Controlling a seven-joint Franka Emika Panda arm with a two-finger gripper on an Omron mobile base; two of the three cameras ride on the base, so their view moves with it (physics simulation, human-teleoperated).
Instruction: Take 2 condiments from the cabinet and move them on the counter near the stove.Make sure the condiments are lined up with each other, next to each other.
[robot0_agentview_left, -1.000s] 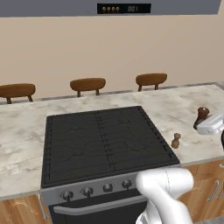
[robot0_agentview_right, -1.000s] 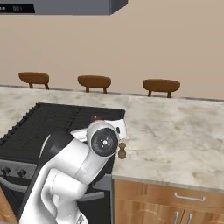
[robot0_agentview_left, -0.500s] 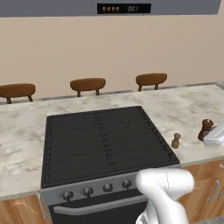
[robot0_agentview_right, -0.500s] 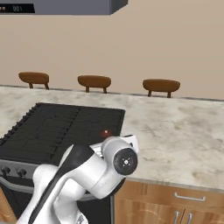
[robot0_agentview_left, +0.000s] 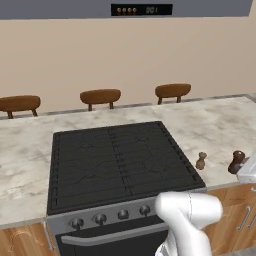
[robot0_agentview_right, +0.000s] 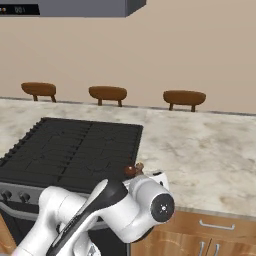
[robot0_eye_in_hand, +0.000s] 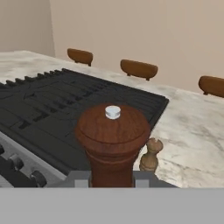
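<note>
Gripper (robot0_eye_in_hand: 112, 181) grasps the dark mill (robot0_eye_in_hand: 113, 140), a turned reddish wood shaker with a silver stud on its round cap, its base hidden between the fingers. Left lies the black grated stove (robot0_eye_in_hand: 65, 109); right, the small light mill (robot0_eye_in_hand: 150, 155) stands partly hidden on the marbled counter (robot0_eye_in_hand: 197, 131).

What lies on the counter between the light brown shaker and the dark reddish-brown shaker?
Nothing: in the left base view only bare marbled counter separates the light brown shaker from the dark reddish-brown shaker.
</note>
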